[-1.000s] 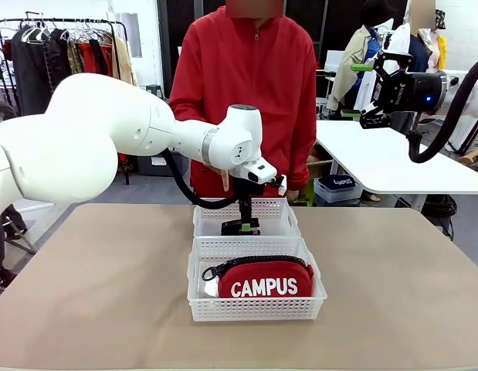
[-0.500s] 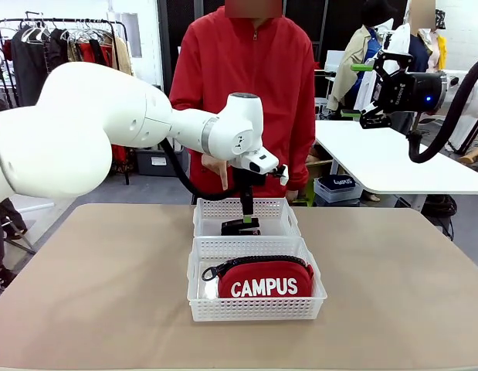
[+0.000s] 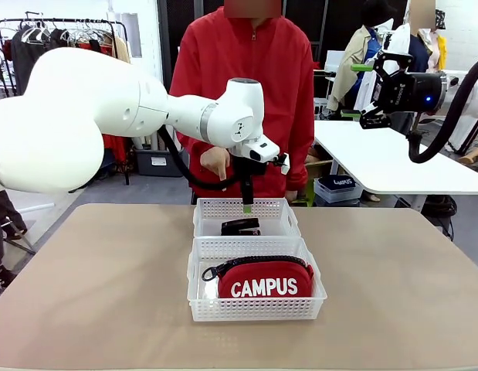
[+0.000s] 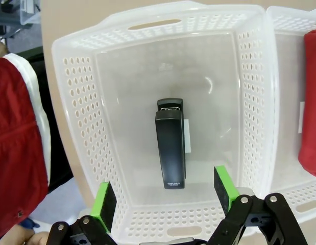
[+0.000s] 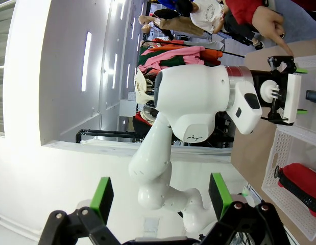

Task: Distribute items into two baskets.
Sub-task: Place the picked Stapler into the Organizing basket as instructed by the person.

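Your left gripper (image 3: 247, 207) hangs over the far basket (image 3: 246, 219) with its fingers (image 4: 106, 204) spread wide and nothing between them. The black stapler (image 4: 171, 148) lies flat on that basket's floor, right under the fingers and apart from them. Just in front, touching it edge to edge, the near basket (image 3: 255, 290) holds the red CAMPUS pouch (image 3: 265, 280), zipper up. Both baskets sit mid-desk (image 3: 100, 286).

Behind the far basket stands a person in a red jacket (image 3: 250, 85), one hand (image 3: 217, 162) hanging just beside your left wrist, close to the arm. Your right gripper (image 3: 381, 85) is parked high on the right, well apart from the baskets, fingers (image 5: 102, 196) released and holding nothing. A second white table (image 3: 385, 158) and a clothes rack (image 3: 38, 35) sit farther back.

Against a second ago: your left gripper was down inside the far basket at the stapler; now it is up above the rim, and the stapler has stayed where it lay. The pouch hasn't moved.
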Robot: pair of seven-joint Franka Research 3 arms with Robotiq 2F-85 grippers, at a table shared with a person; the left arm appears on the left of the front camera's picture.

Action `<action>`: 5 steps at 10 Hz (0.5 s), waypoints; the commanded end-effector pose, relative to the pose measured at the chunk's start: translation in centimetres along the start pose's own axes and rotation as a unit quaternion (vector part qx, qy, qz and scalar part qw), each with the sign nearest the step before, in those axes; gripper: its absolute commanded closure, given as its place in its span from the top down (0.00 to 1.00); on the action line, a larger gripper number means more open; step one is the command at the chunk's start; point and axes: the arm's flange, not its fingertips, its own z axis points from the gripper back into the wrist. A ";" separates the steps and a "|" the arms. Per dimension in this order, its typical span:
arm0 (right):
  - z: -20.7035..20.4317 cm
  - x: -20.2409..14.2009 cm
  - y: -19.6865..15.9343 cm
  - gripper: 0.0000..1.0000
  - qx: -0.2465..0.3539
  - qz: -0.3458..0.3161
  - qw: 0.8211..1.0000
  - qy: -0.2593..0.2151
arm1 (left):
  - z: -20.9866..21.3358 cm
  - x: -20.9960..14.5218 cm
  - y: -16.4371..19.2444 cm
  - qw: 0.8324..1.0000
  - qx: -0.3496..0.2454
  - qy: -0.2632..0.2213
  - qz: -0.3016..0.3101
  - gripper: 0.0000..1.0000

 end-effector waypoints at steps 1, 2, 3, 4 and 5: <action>-0.1 0.0 0.3 1.00 -0.001 0.003 1.000 -0.002 | -0.7 0.0 0.0 1.000 -0.004 0.001 -0.001 1.00; -0.1 0.0 0.3 1.00 -0.001 0.003 1.000 -0.002 | -0.7 0.0 0.0 1.000 -0.004 0.001 -0.001 1.00; -0.1 0.0 0.3 1.00 -0.001 0.003 1.000 -0.002 | -0.7 0.0 0.0 1.000 -0.004 0.001 -0.001 1.00; -0.1 0.0 0.3 1.00 -0.001 0.003 1.000 -0.002 | -0.7 0.0 0.0 1.000 -0.004 0.001 -0.001 1.00; -0.1 0.0 0.3 1.00 -0.001 0.003 1.000 -0.002 | -0.7 0.0 0.0 1.000 -0.004 0.001 -0.001 1.00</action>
